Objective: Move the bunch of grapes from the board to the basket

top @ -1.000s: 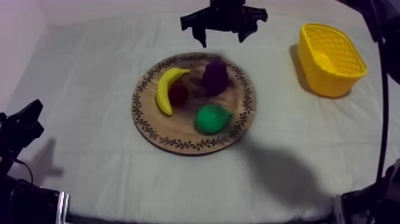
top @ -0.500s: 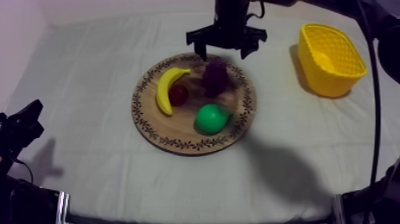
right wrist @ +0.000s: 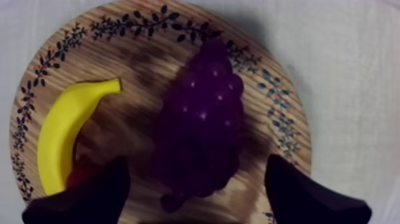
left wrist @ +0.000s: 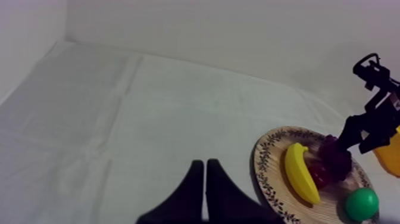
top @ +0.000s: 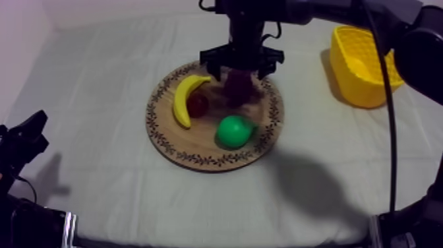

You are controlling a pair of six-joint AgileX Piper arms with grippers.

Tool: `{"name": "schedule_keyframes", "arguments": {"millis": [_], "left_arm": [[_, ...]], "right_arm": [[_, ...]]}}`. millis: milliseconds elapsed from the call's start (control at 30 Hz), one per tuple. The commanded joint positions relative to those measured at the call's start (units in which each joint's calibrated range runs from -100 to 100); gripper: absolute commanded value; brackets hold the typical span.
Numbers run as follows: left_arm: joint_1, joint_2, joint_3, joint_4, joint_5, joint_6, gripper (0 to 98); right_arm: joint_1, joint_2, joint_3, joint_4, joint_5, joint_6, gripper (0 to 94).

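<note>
Two fingers (right wrist: 89,193) of the right jaws stand wide, straddling the bunch of grapes (right wrist: 202,125) on the wooden board (top: 198,157), its long axis running between them. The left jaws lie pressed together, well apart. The yellow basket (top: 366,66) stands at the desk's right.

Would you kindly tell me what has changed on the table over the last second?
My right hand came almost straight down over the dark purple bunch of grapes, its open fingers now on either side of it; nothing is grasped yet. The yellow banana, green pear, small red fruit, yellow basket and my shut left hand stayed put.
</note>
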State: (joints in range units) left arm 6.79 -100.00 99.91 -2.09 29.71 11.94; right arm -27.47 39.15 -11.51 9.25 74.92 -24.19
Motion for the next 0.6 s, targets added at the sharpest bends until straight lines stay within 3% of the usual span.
{"name": "schedule_keyframes", "arguments": {"millis": [0, 300, 567], "left_arm": [[0.0, 0.0, 0.0, 0.01, -0.1, 0.0, 0.1], [0.0, 0.0, 0.0, 0.01, -0.1, 0.0, 0.1], [0.0, 0.0, 0.0, 0.01, -0.1, 0.0, 0.1]], "right_arm": [[0.1, 1.1, -0.5, 0.3, -0.2, 0.0, 66.3], [0.8, 5.8, -4.5, 0.7, -1.4, 0.7, 65.4], [0.9, 9.2, -7.0, 0.6, -2.4, 1.7, 52.6]]}}
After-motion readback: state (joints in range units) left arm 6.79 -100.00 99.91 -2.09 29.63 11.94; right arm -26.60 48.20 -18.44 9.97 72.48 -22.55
